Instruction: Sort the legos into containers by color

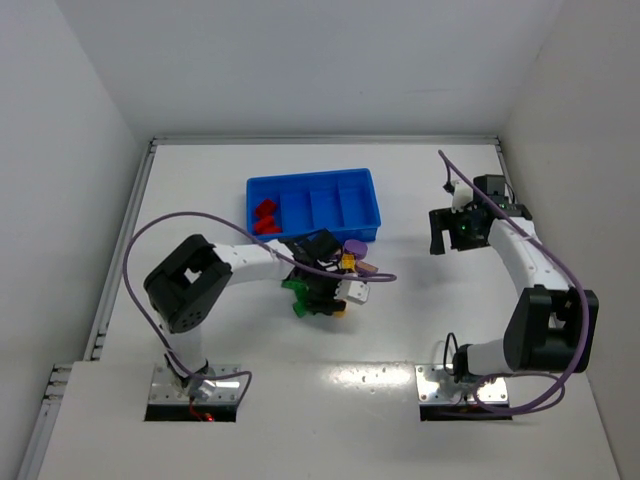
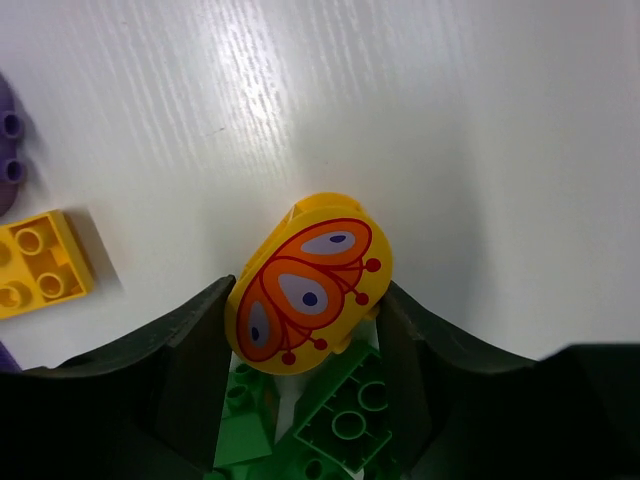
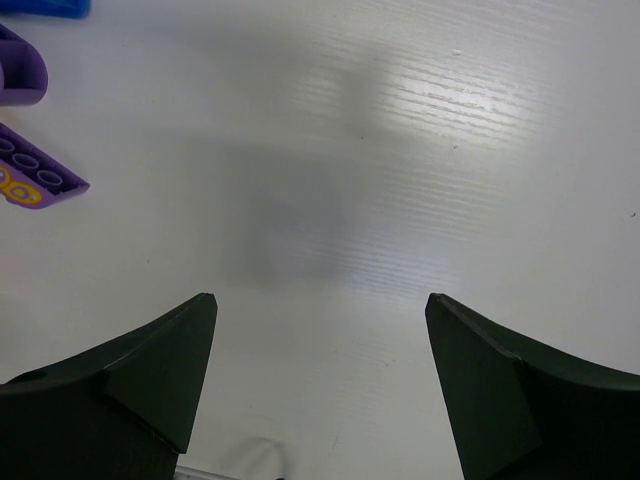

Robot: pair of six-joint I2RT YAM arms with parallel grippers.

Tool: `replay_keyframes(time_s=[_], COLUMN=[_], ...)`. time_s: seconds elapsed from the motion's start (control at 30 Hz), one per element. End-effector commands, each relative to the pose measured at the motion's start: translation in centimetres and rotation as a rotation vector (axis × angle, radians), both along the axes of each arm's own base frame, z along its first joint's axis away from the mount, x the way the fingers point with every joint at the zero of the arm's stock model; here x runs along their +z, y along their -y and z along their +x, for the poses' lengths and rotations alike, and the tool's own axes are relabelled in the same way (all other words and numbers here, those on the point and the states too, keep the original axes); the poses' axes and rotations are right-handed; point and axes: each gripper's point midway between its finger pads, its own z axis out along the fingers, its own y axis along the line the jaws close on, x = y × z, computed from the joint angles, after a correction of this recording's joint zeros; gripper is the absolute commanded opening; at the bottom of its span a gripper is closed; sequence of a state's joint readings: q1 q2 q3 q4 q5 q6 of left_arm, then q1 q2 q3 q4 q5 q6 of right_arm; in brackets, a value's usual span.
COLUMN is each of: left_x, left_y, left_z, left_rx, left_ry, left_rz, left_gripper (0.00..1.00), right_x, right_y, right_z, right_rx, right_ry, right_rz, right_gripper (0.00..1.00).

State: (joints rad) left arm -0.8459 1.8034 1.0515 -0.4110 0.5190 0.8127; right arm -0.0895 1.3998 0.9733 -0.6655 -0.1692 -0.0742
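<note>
Left jaws: my left gripper (image 2: 306,305) pinches the yellow rounded plastic brick (image 2: 312,278) with its orange butterfly print, one finger on each flank.
Brick axis: in the left wrist view it runs from 7 to 1 o'clock, tilted across the grip, with green plastic bricks (image 2: 345,420) beneath.
Destination: the bright blue four-compartment plastic tray (image 1: 310,179) lies near, at 12 o'clock of those jaws in the top view. Red bricks (image 1: 265,217) sit in its leftmost compartment.
Right jaws: my right gripper (image 3: 320,310) is spread above the white bench (image 3: 400,150), holding nothing, well apart at 3 o'clock.
Nearer arm: the left, I judge.
</note>
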Motion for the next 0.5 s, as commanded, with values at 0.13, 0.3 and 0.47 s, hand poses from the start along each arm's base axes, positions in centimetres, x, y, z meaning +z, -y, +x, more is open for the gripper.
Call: replay_keyframes(time_s=[0.13, 0.3, 0.47], left_x=[7.4, 17.9, 21.5], left_y=[2.9, 1.3, -5.0], left_z=[3.5, 11.1, 19.2], left_rx=[0.117, 0.415, 0.709], left_ry=[0.073, 0.138, 0.191], left_rz=[-0.166, -0.336, -0.312], left_gripper=[0.34, 0.34, 0.34], right_x=[1.5, 2.8, 4.1], right_y=[-1.5, -3.5, -5.6], right_z=[1.1, 2.7, 4.8], right_rx=[0.062, 0.137, 0.198], right_ry=[0.049, 0.085, 0.115], right_rz=[0.037, 0.043, 0.055], right_gripper=[0.85, 0.84, 0.84])
